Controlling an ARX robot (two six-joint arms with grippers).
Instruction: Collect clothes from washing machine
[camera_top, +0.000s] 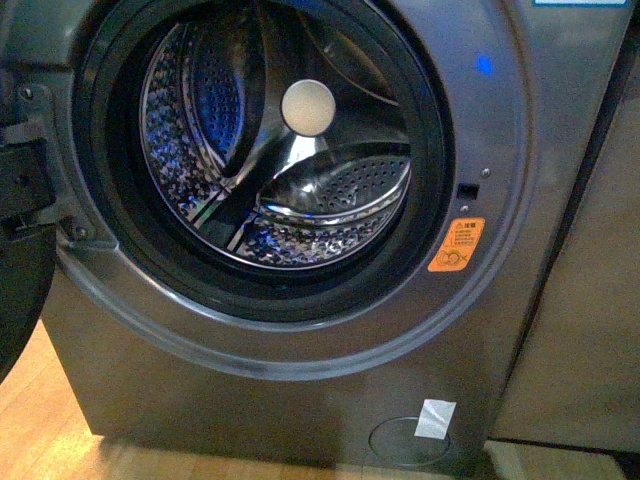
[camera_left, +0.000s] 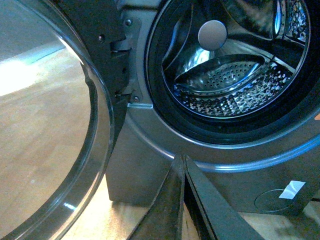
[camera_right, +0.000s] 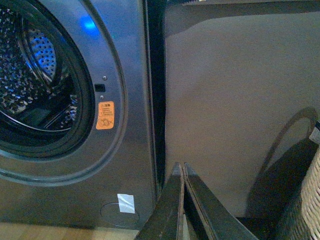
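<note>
— So, the grippers first: how do they stand?

— Left gripper (camera_left: 183, 165), seen from its wrist, has its two dark fingers pressed together with only a hairline seam between them, nothing held. It sits in front of the washer (camera_left: 150, 165), below the rim of the mouth. Right gripper (camera_right: 183, 172) is the same: fingers closed tight, empty, pointing at the gap between the washer (camera_right: 130, 75) and the beige cabinet (camera_right: 235, 100). Neither arm shows in the front view.

— And the machine?

— Door (camera_left: 60, 125) swung open to the robot's left, its glass bowl clear. The drum (camera_top: 290, 230) is open to view: perforated steel, a pale round hub (camera_top: 308, 107) at the back, blue light reflecting off the metal.

— Where are the clothes?

— I cannot find them. No dark fabric shows in the drum from any view. An orange sticker (camera_top: 456, 245) sits right of the mouth, white tape (camera_top: 434, 418) low down, and a wicker basket (camera_right: 305, 200) edges in beside the cabinet.
</note>
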